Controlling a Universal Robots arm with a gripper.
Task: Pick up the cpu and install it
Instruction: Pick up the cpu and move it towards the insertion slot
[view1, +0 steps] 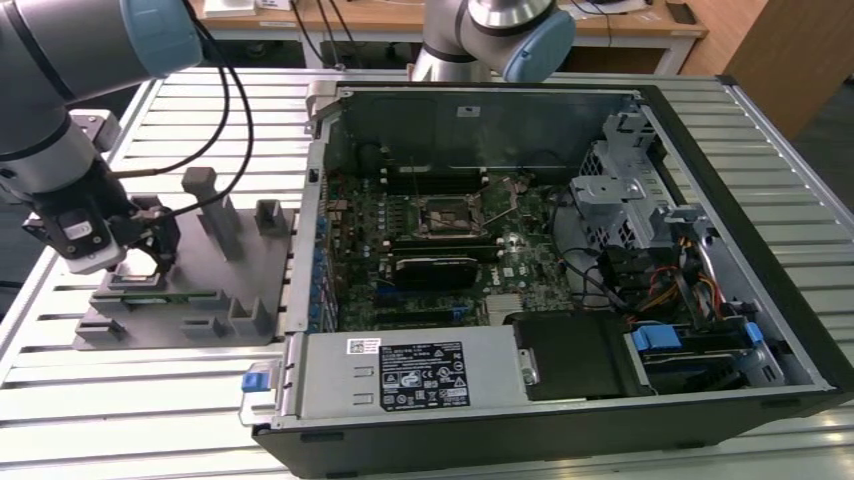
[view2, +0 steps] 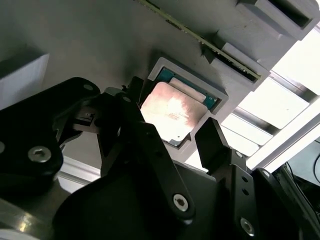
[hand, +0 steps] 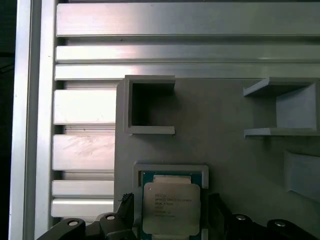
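— Where is the gripper (view1: 144, 262)?

— In the exterior view it hangs low over the grey fixture (view1: 187, 312), which lies on the slatted metal table (view1: 200, 100) towards the exterior view's left, just beside the open computer case (view1: 747, 330).

— And the cpu?

— The cpu (hand: 171, 209) lies flat in a square pocket of that fixture, silvery top up, with a green edge showing round it. In the second wrist view its lid (view2: 170, 107) catches a pinkish glare.

— Is it gripped?

— No. The black fingers (hand: 216, 210) are spread, one on each side of the chip. In the first wrist view there is grey pocket rim between each finger and the chip's edge, so nothing is clamped.

— Do the tips touch the fixture?

— Hard to say. They stand close against the outside of the pocket's rim, but from these angles I cannot tell contact from a small gap.

— What else is on the fixture?

— An empty square holder (hand: 149, 106) near the cpu's pocket and several upright grey blocks (view1: 220, 210).

— And the case?

— It lies on its side with the motherboard (view1: 441, 260) exposed. The black socket frame (view1: 447, 215) sits near the board's middle, well apart from the gripper. A second arm's blue-capped joint (view1: 534, 45) stands behind the case.
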